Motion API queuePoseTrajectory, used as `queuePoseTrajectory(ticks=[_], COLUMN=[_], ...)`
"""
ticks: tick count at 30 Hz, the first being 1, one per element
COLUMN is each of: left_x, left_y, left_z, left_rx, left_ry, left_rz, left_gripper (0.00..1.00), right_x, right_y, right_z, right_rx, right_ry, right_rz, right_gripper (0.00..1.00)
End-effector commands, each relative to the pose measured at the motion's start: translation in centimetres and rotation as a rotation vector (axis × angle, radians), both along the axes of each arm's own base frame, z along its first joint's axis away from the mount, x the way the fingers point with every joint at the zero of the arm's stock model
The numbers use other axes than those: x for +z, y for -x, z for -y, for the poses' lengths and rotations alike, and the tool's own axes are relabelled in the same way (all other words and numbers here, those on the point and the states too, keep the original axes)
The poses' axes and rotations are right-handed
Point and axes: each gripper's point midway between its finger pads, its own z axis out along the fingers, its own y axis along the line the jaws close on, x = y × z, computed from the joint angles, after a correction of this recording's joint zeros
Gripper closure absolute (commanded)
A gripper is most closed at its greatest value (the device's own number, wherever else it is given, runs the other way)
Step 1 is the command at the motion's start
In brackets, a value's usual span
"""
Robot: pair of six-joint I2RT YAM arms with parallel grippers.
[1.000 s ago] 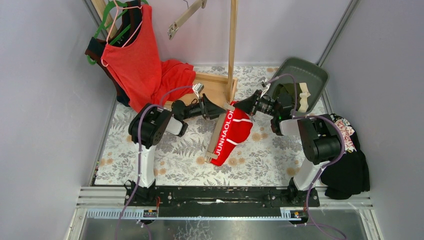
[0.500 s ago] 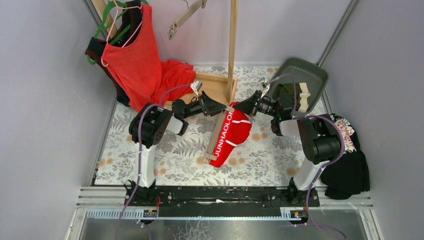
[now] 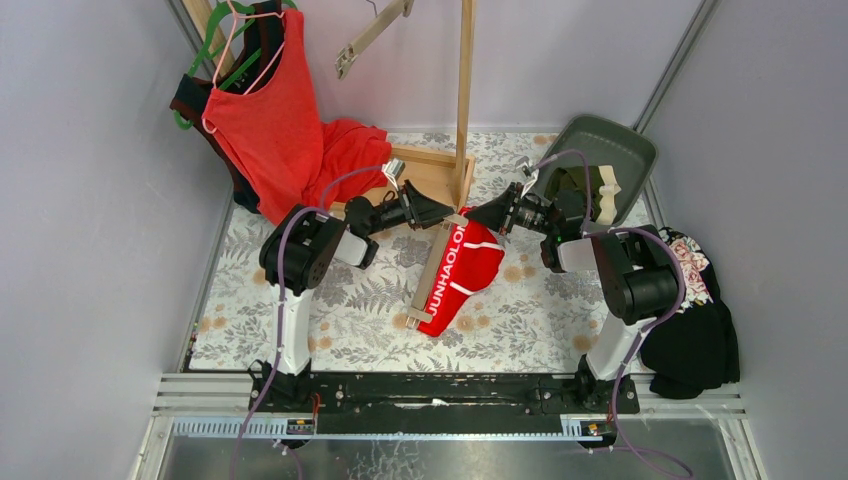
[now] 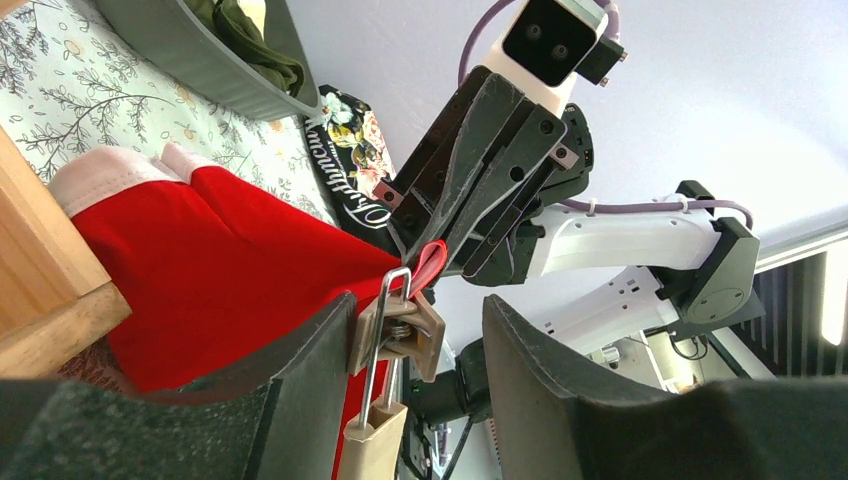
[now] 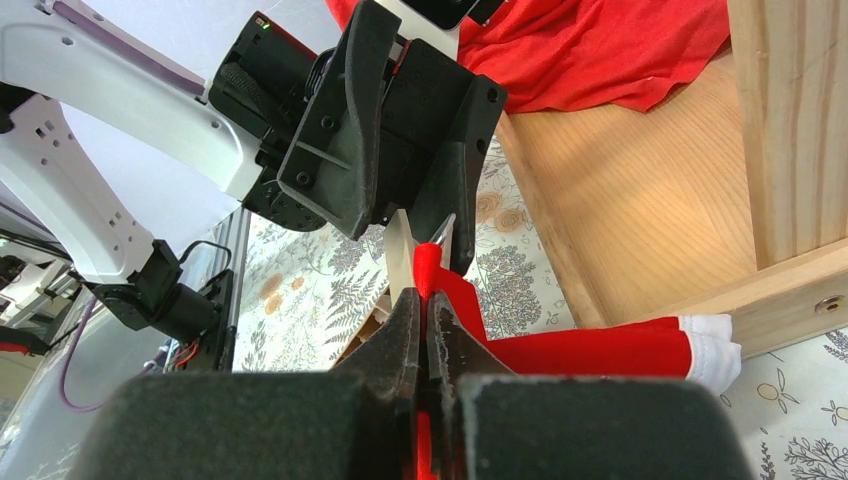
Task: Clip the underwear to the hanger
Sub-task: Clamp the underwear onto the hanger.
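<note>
The red briefs (image 3: 470, 272) hang above the table against the right side of the wooden hanger (image 3: 432, 275). At the hanger's far end, the right gripper (image 5: 425, 300) is pressed together on a fold of the red fabric, beside the clip (image 4: 395, 335). The left gripper (image 4: 418, 303) straddles that clip with its fingers spread. The olive briefs (image 4: 245, 30) lie in the grey bin (image 3: 615, 150), well to the right of the hanger.

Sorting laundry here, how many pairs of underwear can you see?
2: red briefs above mid-table, pinched by the right gripper; green briefs in the grey tray far right. Others may be hidden.
</note>
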Motion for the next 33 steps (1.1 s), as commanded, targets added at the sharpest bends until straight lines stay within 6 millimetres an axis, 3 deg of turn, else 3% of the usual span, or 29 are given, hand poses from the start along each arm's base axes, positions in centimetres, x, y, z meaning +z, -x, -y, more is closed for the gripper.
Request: queuePoseTrajectory(ticks=[1, 6, 16, 33], left_x=[0.7, 0.0, -0.1, 1.9], left_y=[0.6, 1.2, 1.1, 1.4], left_z=[0.1, 0.1, -0.1, -2.1], left_rx=[-0.006, -0.016, 0.003, 0.12], left_ry=[0.011, -0.005, -0.009, -0.006], left_rz=[0.08, 0.076, 0.091, 0.153], left_gripper=[0.52, 0.54, 1.0, 1.0], right_x=[1.4, 1.4, 0.8, 0.1], right_y=[-0.3, -0.5, -0.3, 0.4], right_z=[-0.1, -0.1, -0.1, 1.3], right_rx=[-0.002, 0.001, 0.01, 0.002], right_ry=[-0.023, -0.033, -0.029, -0.033], right_rz=[0.052, 0.044, 0.037, 0.025], right_gripper=[1.0, 1.0, 1.0, 1.0])
